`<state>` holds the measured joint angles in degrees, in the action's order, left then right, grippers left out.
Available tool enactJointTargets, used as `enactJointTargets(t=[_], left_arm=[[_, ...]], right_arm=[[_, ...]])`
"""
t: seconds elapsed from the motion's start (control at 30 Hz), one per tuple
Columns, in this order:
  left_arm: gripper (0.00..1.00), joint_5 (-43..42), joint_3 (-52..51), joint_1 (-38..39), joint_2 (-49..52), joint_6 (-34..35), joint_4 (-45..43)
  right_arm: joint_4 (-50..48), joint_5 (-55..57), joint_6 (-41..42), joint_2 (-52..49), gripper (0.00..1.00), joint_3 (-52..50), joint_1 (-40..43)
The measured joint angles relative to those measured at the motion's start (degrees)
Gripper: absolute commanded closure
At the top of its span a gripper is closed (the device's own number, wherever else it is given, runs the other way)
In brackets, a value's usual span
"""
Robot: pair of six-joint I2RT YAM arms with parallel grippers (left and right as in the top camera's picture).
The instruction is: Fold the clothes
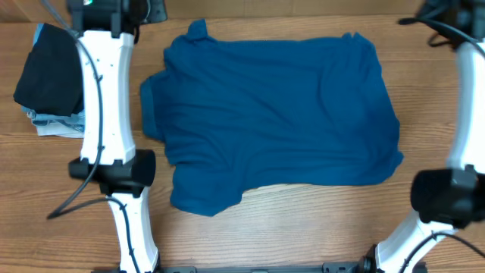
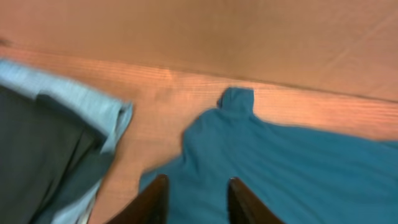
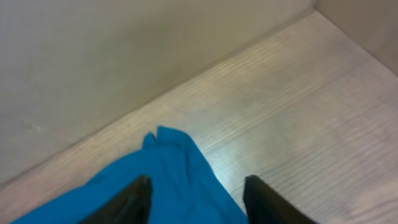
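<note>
On table (image 1: 303,227) — one blue T-shirt (image 1: 273,114), one black garment (image 1: 49,72) | left gripper (image 2: 198,202) unclenched | right gripper (image 3: 196,202) unclenched

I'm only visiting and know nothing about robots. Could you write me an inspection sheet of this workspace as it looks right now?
Surface: wooden table, wood grain showing.
Job's things: blue T-shirt spread out mid-table, wrinkled, not yet neatly folded.
Clutter: black garment lying on pale-blue garments at the table's left edge.
Grippers: left gripper and right gripper both open, each above an edge of the shirt, holding nothing.
Cables: black cable looping beside the left arm; more cables at the upper right.
Surroundings: plain panel standing behind the table; otherwise nothing seen.
</note>
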<state>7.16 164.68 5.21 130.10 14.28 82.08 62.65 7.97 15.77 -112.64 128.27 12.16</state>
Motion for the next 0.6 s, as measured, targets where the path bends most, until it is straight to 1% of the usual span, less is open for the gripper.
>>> enactJointTargets(t=[0.1, 0.2, 0.23, 0.27, 0.33, 0.37, 0.4, 0.47, 0.53, 0.6], left_arm=[[0.59, -1.4, 0.1, 0.0, -4.1, 2.1, 7.6], [0.58, -4.6, 0.1, 0.4, -5.8, 2.5, 14.5], [0.53, -6.2, 0.0, 0.8, -6.2, 2.5, 14.6], [0.5, -8.3, -0.1, 1.8, -6.5, 2.3, 14.6], [0.5, -11.7, -1.7, 4.5, -6.9, 1.9, 14.6], [0.5, -12.6, -2.9, 5.7, -6.9, 1.9, 14.5], [0.51, -13.0, -5.3, 7.2, -7.2, 1.9, 14.3], [0.51, -13.5, -13.1, 10.1, -8.2, 1.9, 14.3], [0.51, -13.6, -20.3, 11.9, -9.7, 1.9, 14.5], [0.51, -11.8, -30.5, 13.7, -14.0, 2.5, 14.5]], right_arm=[[9.0, -3.3, 2.3, 2.2, 0.39, 0.0, 4.9], [18.3, -5.1, 3.1, 2.2, 0.39, -0.2, 6.6], [22.1, -5.5, 3.5, 2.2, 0.39, -0.2, 6.6], [24.9, -5.8, 3.5, 2.2, 0.38, -0.2, 6.6], [32.1, -6.3, 3.7, 2.2, 0.38, -0.3, 6.6], [33.5, -6.3, 4.0, 2.2, 0.38, -0.3, 6.6], [34.5, -6.7, 4.2, 2.2, 0.39, -0.4, 6.6], [34.5, -8.9, 4.6, 2.3, 0.32, -0.5, 6.6], [34.4, -10.6, 4.9, 3.0, 0.29, -2.2, 6.6], [34.5, -10.6, 5.1, 5.7, 0.26, -7.1, 6.6]])
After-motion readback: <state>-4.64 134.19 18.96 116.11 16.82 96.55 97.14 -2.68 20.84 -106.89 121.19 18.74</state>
